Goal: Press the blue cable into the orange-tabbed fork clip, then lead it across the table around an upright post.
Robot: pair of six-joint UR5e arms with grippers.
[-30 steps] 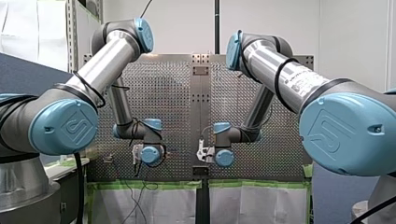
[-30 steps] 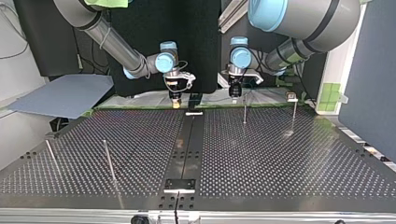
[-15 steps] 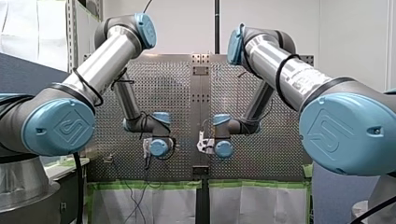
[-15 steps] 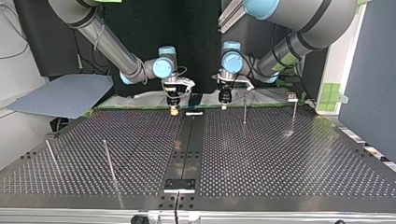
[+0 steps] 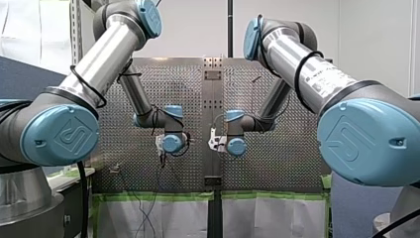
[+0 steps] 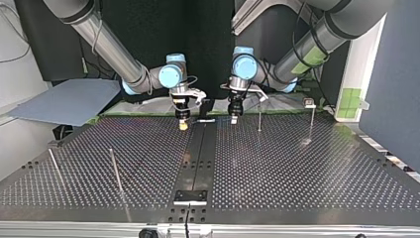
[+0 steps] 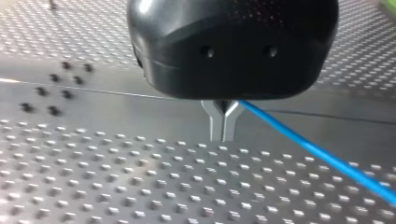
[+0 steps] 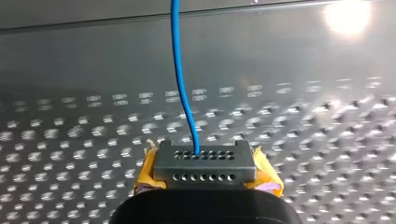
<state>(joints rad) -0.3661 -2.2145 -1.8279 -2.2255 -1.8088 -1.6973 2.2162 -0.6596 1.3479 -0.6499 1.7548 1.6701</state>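
In the top view, a flat grey-blue sheet [image 6: 64, 101] lies beyond the perforated metal counter [image 6: 297, 178] at the far left. Two slender upright metal posts [image 6: 115, 171] stand on the counter's left half. Next, my right arm [image 6: 106, 47] comes in from above. Its yellow-padded jaws point down just above the counter near its far edge, just beside the smooth dark centre strip [image 6: 198, 158]. Across that strip, my left arm [image 6: 322, 37] holds its metal jaws down at about the same height, so the two pairs are near each other but apart. Further right stand two more thin metal posts [image 6: 259, 116], the first of them near my left arm's jaws. A small fixture [image 6: 309, 103] sits at the far edge, too small to make out.

In the left wrist view, my left arm's jaws are metal and closed tip to tip. The thin blue cable [image 7: 317, 151] comes out at their root and slants away to one side, low over the counter. In the right wrist view, my right arm's jaws, with yellow pads and a small perforated metal block [image 8: 204, 163], are closed on the cable. From them it runs straight ahead over the counter's holes toward the smooth strip.
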